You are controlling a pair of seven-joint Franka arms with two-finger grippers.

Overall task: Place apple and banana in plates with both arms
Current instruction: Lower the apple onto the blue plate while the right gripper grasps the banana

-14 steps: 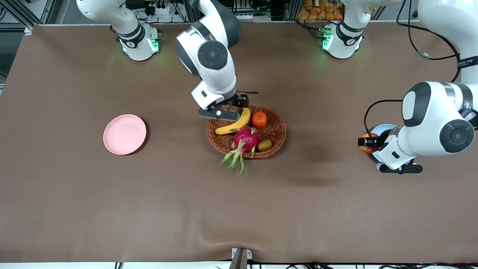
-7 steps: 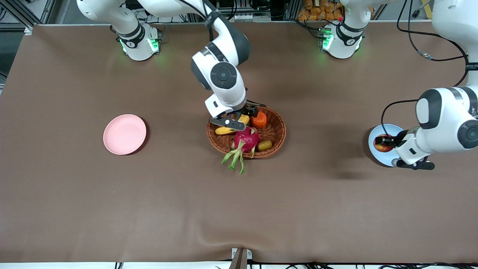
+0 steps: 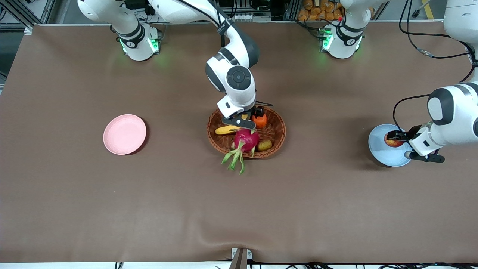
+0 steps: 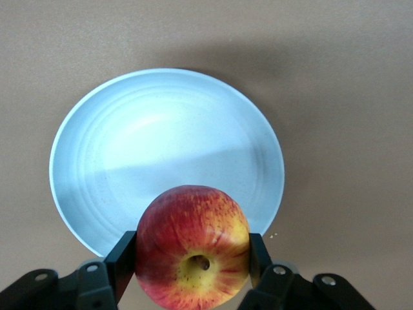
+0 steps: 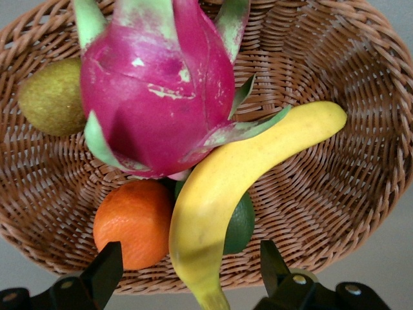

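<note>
The apple (image 3: 393, 142), red with yellow patches, is held in my left gripper (image 3: 396, 139) just over the light blue plate (image 3: 384, 153). In the left wrist view the fingers (image 4: 122, 258) press both sides of the apple (image 4: 192, 245) above the plate (image 4: 129, 148). The yellow banana (image 3: 226, 130) lies in the wicker basket (image 3: 278, 140). My right gripper (image 3: 248, 116) is low over it and open. In the right wrist view the banana's (image 5: 232, 187) stem end lies between the spread fingertips (image 5: 106, 268). The pink plate (image 3: 124, 134) is empty, toward the right arm's end.
The basket (image 5: 348, 194) also holds a magenta dragon fruit (image 3: 246, 139), an orange (image 3: 259, 120), a brown kiwi (image 3: 265, 145) and a green fruit (image 5: 242, 226) under the banana. The dragon fruit's (image 5: 155, 97) leaves lie over the banana.
My right gripper has come down over the banana's stem end in the basket. My left gripper has carried the apple from the blue plate's edge to over the plate, lower.
</note>
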